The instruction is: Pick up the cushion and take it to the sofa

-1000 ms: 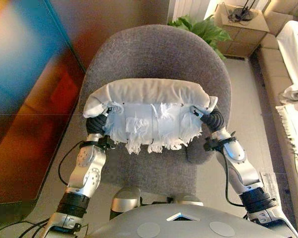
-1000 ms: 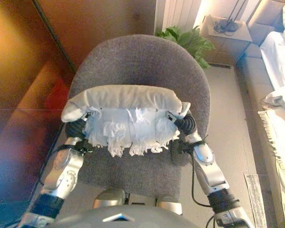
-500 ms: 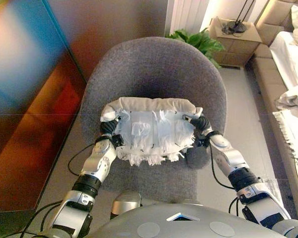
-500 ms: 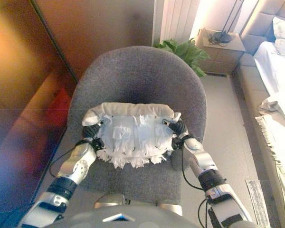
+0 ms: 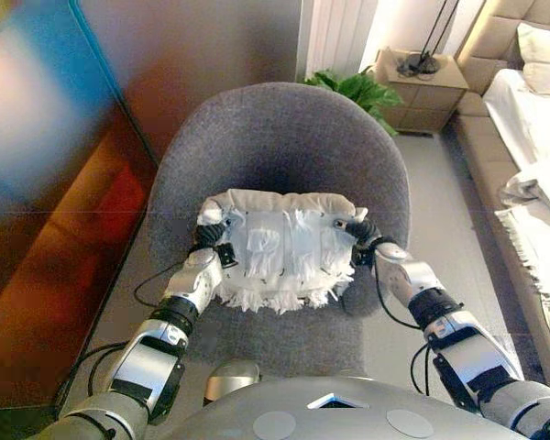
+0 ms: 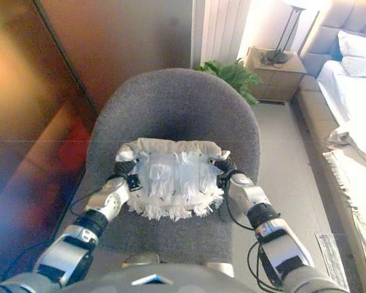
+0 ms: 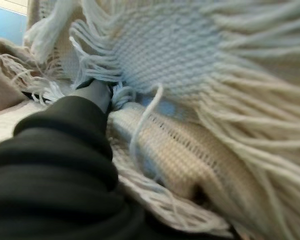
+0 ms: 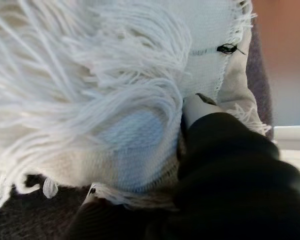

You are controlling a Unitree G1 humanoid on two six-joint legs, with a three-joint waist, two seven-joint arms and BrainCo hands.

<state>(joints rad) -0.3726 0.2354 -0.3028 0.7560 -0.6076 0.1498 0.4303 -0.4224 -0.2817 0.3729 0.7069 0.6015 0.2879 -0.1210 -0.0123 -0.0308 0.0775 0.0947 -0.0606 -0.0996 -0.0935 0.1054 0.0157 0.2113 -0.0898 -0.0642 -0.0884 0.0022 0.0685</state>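
Cushion [image 5: 280, 246] with its cream, fringed cover sits between the robot's two hands, above the seat of the grey armchair [image 5: 280, 137]. Its tassels hang down along the near edge toward the seat cushion, and its far edge lies in front of the chair's curved backrest. Whether it rests on the seat or is lifted clear of it cannot be told from these views.

The left hand [image 5: 208, 240] is at the cushion's left end, its dark ribbed cover pressed against the fabric; the left wrist view shows the cover and one grey digit [image 7: 92, 92] buried among the fringe and woven cloth, so how far the fingers are open cannot be told. The right hand [image 5: 362, 229] is at the cushion's right end in the same manner; in the right wrist view a pale fingertip [image 8: 197, 107] pokes out against the cover's edge while the rest is hidden under the tassels, so its grip cannot be told either.

Behind the armchair stands a green potted plant [image 5: 353, 87], and just beside that a small bedside cabinet [image 5: 422, 82] carrying a lamp base [image 5: 422, 62]. To the armchair's right lies a bed [image 5: 532, 137] with pale sheets and a pillow [image 5: 543, 46].
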